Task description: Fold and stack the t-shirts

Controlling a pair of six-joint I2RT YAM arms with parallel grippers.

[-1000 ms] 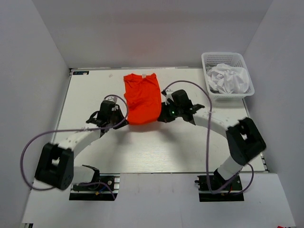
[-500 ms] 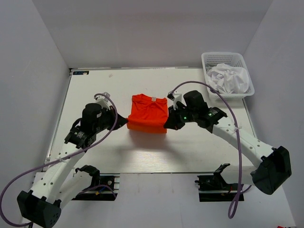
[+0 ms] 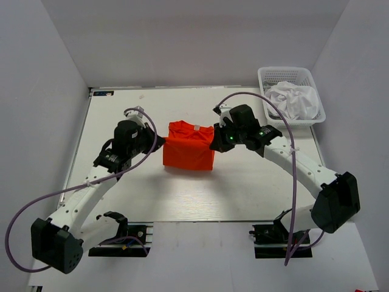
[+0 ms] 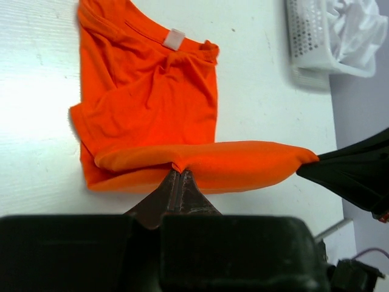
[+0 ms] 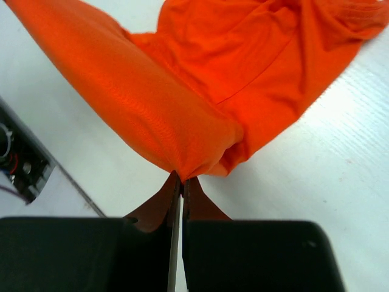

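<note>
The orange-red t-shirt (image 3: 189, 149) lies partly folded on the table centre, its collar with a white tag at the far side. My left gripper (image 3: 160, 144) is shut on the shirt's left edge (image 4: 152, 159). My right gripper (image 3: 213, 145) is shut on its right edge (image 5: 182, 140). Between them they hold a fold of cloth raised over the lower layer. The white t-shirt (image 3: 294, 101) is crumpled in the basket at the far right, also seen in the left wrist view (image 4: 358, 27).
The white lattice basket (image 3: 270, 115) stands at the table's far right corner. Grey walls close in the table on three sides. The table's (image 3: 200, 194) near half shows bare white surface, with cables looping from both arms.
Both grippers have carried the shirt's near edge up and toward the far side, so the shirt went from long and flat to a shorter doubled shape. Both arms rose.
</note>
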